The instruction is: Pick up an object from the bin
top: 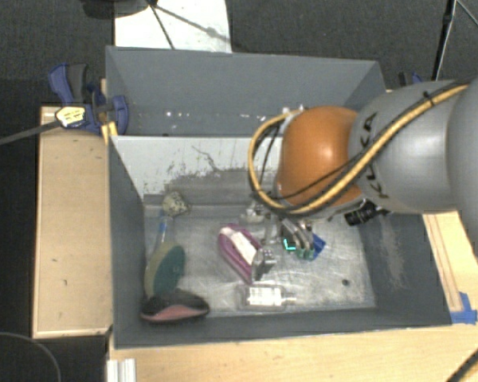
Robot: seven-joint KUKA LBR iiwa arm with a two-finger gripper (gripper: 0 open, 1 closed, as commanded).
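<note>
As the arm (430, 157) comes in from the right of the camera view, its orange wrist cover (315, 153) hangs over the middle of the grey metal bin (223, 94). The end effector (263, 263) sits low, close to the bin floor. Opening: cannot tell whether wide or narrow, as the tip is dark against the clutter. Nothing can be made out held in it.

Nearest thing: a purple-and-white oblong object (237, 251), lying flat on the floor near the bin's centre.
- Position: immediately left of the end effector, touching or all but touching; contact cannot be settled.
- Long axis: diagonal, from upper left to lower right in this view, so its lower-right end is closest to the tip.
- Judgement: this is the likely pick. The move turns on a small shift to the left and a wrist alignment, so that the closing direction crosses the short width and not the diagonal length.

Other neighbours:
- A small clear-and-white packet (264, 296) lies just below the tip, toward the front wall, apart from the purple object.
- A small blue piece (315, 245) lies just to the right, under the wrist.

Risk, as a judgement: a descent at this spot could clip the oblong's end and push it aside.

Well apart, along the left wall:
- a dark green oval pad (167, 267)
- a dark, pink-edged thing (175, 309) in the front-left corner
- a crumpled greyish lump (174, 205) by the back wall
</note>
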